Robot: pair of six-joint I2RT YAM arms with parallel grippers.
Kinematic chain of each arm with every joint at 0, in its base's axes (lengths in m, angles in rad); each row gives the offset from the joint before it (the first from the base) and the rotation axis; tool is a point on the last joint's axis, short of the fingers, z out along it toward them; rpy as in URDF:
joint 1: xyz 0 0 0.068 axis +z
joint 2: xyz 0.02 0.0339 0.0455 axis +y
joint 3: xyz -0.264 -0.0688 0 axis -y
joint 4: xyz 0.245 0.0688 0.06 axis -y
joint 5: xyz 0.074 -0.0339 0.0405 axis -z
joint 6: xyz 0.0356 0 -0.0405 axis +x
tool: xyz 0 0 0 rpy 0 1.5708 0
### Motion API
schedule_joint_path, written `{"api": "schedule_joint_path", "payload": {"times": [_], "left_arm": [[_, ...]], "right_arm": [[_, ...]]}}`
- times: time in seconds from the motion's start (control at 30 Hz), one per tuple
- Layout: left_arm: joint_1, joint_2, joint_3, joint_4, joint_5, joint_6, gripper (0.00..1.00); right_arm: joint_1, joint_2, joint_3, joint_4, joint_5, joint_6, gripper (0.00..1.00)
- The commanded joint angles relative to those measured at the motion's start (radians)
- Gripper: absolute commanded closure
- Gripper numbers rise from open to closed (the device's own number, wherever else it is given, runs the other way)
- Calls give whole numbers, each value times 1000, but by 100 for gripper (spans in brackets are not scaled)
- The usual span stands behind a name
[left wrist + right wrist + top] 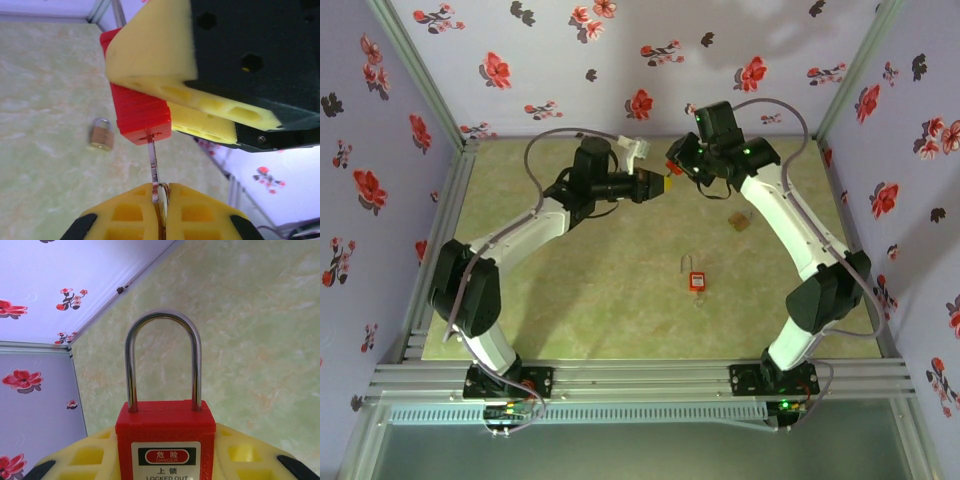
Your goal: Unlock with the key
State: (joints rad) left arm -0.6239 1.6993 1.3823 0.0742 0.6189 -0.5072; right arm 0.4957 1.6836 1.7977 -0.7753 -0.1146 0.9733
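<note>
Where legible, red padlock (165, 426): "LOCKED OUT"

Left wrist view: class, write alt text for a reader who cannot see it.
A key, pinched in the shut left gripper, points up with its blade tip at the keyhole in the base of a red padlock, which the right gripper clamps. A brass padlock lies on the green table behind.
</note>
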Motion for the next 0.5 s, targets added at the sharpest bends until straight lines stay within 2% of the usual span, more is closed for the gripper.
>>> {"api": "schedule_joint_path", "payload": {"times": [0.0,0.13,0.2,0.33,0.4,0.47], "left_arm": [[-15,-57,90,-43,-242,244,100],[-58,-73,97,-53,-321,358,100],[-61,-74,92,-33,-319,345,100],[20,-30,78,125,-98,67,100],[17,-7,81,208,-13,-25,100],[5,27,74,369,67,-184,100]], "right_arm": [[75,-38,-47,-172,-216,20,100],[73,-63,-94,-87,-239,80,100],[73,-59,-92,-79,-258,89,100],[75,-68,-93,-90,-250,81,100],[76,-77,-105,-77,-247,82,100],[78,-86,-122,-48,-253,97,100]]}}
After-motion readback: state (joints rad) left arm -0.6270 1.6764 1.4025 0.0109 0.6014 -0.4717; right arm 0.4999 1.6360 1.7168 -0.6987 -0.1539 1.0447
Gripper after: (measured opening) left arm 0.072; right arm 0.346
